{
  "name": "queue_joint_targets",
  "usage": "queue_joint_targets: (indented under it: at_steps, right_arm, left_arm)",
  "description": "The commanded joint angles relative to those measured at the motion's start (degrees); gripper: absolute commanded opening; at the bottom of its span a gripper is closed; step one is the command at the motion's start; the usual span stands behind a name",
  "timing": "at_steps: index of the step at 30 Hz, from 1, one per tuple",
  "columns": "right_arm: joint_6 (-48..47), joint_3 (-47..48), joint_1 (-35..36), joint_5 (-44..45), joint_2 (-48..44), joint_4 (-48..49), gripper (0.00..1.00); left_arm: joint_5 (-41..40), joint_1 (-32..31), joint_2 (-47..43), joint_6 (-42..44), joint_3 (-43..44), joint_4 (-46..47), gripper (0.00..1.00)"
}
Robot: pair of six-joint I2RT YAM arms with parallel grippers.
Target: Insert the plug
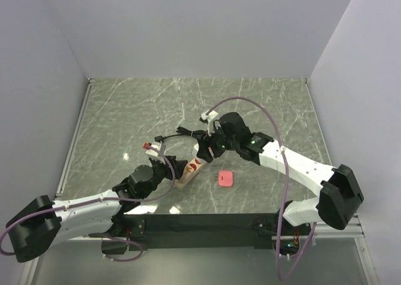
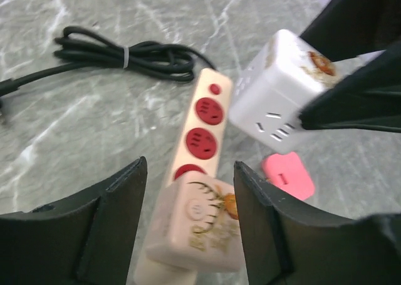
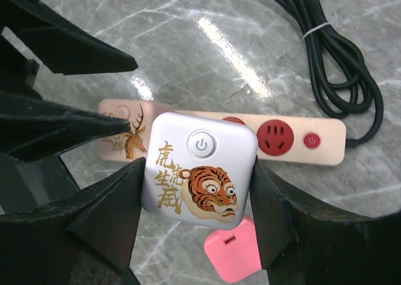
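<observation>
On the marble table, the strip is straddled at one end by the left gripper, seemingly for bracing; whether it is clamped cannot be told. The plug is pinched in the right gripper, raised near the strip, awaiting insertion.

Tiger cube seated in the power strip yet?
No, the right gripper holds the tiger cube in the air, apart from the power strip.
</observation>
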Motion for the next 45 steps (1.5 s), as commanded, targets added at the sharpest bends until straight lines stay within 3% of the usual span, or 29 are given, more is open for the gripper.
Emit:
queue_joint_targets:
  at_steps: [1, 32, 45]
  right_arm:
    - [-1.84, -0.07, 0.44, -3.04, 1.64, 7.66, 0.00]
    - [-2.55, -7.45, 0.44, 1.97, 5.34, 17.50, 0.00]
    - [-3.42, -5.60, 0.70, 1.62, 9.11, 17.77, 0.00]
  left_arm:
    - [3.06, 2.45, 1.73, -3.08, -0.20, 0.92, 0.62]
    - [9.66, 4.30, 5.61, -6.86, -3.19, 4.70, 0.58]
    - [9.75, 4.30, 5.26, -6.51, -3.28, 4.18, 0.58]
